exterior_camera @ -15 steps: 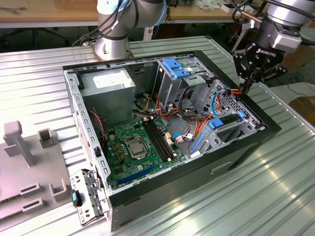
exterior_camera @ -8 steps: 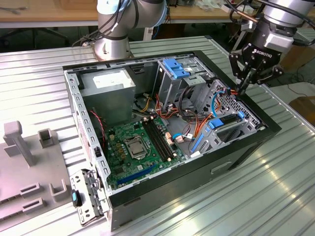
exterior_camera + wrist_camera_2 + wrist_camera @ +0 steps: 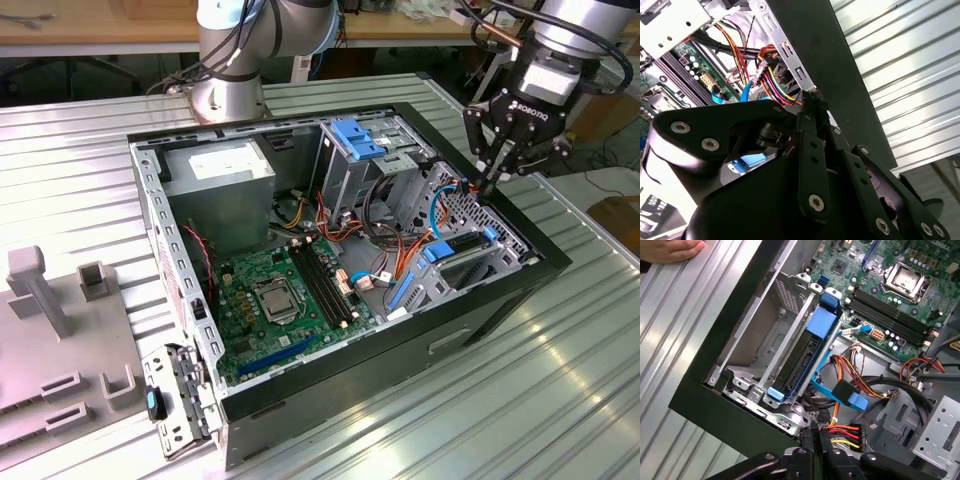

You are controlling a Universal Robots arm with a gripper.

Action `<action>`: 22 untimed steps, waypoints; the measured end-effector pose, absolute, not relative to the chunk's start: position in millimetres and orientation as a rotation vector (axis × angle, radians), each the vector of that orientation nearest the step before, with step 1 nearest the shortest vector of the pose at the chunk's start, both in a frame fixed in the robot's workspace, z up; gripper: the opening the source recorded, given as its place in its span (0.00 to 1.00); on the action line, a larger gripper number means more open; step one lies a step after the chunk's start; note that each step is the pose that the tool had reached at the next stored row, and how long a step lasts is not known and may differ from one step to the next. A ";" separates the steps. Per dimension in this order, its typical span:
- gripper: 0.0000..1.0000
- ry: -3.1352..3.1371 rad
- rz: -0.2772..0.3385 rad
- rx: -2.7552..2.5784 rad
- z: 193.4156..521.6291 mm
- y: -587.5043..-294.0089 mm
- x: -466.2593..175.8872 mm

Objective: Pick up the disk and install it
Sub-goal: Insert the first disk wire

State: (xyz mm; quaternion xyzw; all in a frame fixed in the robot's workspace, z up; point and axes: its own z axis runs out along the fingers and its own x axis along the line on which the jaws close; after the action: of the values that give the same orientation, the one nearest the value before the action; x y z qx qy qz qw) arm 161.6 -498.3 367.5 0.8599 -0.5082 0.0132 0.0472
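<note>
I see the disk (image 3: 465,247) down inside the grey drive cage (image 3: 470,215), against the computer case's (image 3: 330,375) wall on the exterior view's right, close to that wall's near corner. In the first wrist view the disk (image 3: 798,359) is a dark, flat slab held in a bright blue plastic frame. It sits lengthwise in the cage slot, with a broad blue tab at one end and a smaller blue clip at the other.

- Gripper (image 3: 810,102), fingertips pressed together, just beside coloured wires (image 3: 774,85) and black case wall (image 3: 825,45).
- Motherboard (image 3: 685,62) at its ten o'clock; ribbed table (image 3: 905,65) at two o'clock.
</note>
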 end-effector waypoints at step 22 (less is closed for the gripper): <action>0.17 -1.831 0.079 2.465 365.5 -498.7 147.9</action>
State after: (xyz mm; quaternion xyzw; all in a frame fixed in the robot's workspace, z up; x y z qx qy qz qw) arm 147.9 -498.7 365.5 0.8020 -0.5957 0.0257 0.0348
